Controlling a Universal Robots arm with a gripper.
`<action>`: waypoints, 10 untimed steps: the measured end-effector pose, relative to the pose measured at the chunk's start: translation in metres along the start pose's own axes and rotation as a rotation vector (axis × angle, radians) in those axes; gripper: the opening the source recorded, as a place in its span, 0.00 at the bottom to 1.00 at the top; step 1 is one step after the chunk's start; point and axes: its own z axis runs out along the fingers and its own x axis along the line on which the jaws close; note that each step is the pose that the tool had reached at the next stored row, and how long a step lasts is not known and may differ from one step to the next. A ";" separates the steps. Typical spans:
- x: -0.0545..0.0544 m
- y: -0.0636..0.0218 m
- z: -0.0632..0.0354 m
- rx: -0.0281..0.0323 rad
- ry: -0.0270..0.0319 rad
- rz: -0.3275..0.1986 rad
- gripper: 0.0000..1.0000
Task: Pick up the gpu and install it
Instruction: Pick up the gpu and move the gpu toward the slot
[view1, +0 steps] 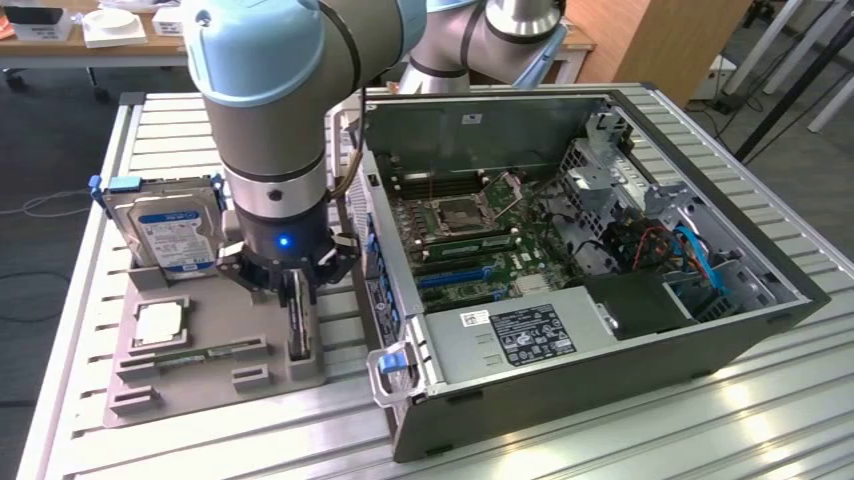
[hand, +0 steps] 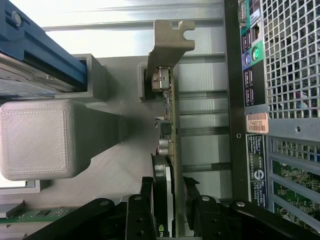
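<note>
Gripper (hand: 168, 181) straddles the gpu (hand: 169, 120), narrowly open as I see it; card stands on edge in grey tray (view1: 187, 390) beside the computer case (view1: 601, 375).

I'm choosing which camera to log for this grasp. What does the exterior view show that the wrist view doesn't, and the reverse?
The exterior view adds the computer case's open interior with its motherboard, and the hard drive's blue-white label at the back of the grey tray.

The wrist view adds the gpu's metal bracket seen up close, the case's rear ports, and a gap between the card and one finger.

Both share the claw straddling the gpu, which stands on edge in the tray beside the case.
</note>
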 end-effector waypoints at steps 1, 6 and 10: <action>0.000 0.0000 0.0000 0.0001 0.0008 0.000 0.38; -0.001 0.0000 0.0002 0.0006 0.0072 0.000 0.38; -0.002 0.0002 0.0005 0.0009 0.0126 0.001 0.38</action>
